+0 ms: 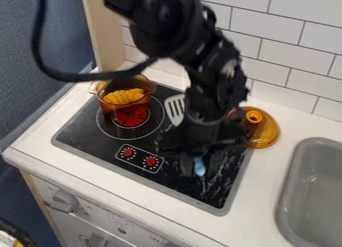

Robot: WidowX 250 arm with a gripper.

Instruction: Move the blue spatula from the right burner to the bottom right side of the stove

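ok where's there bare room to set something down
Bare counter runs between the cooktop and sink; the cooktop's front-left corner is free too. Crowded: around the gripper and spatula, and by the amber pot and lid.

The black, jointed robot arm enters through the top edge, left of the middle, and slants down to the right. Its upper part is thick and smooth, with rounded housings; below these, a narrower, knobbly black wrist section runs down nearly upright near the centre, with a few pale glints on its surface. At its lower end hangs the black two-finger gripper, pointing downward, its broad body spread sideways. A black cable drops from the upper left and curves rightward in a loose loop toward the arm.
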